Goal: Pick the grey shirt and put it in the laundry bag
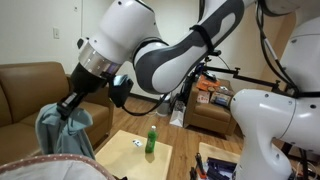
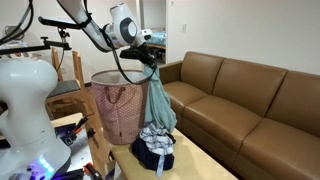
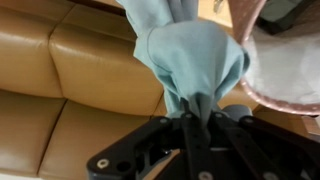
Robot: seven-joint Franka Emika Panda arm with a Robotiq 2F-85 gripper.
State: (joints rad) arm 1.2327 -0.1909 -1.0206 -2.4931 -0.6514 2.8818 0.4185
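The grey-blue shirt (image 2: 159, 100) hangs in a long drape from my gripper (image 2: 150, 63), lifted above the table. In the wrist view my gripper (image 3: 196, 122) is shut on a bunched fold of the shirt (image 3: 195, 55). The laundry bag (image 2: 118, 108) is a pinkish mesh hamper standing just beside the hanging shirt; its rim shows at the right of the wrist view (image 3: 285, 70). In an exterior view the gripper (image 1: 70, 107) holds the shirt (image 1: 62, 130) above the bag's rim (image 1: 50, 166) at the bottom left.
A pile of dark and white clothes (image 2: 155, 148) lies on the wooden table (image 2: 195, 160) under the shirt. A brown leather sofa (image 2: 245, 95) runs behind. A green bottle (image 1: 151, 140) stands on a low table (image 1: 130, 155). A cluttered armchair (image 1: 210, 105) is further back.
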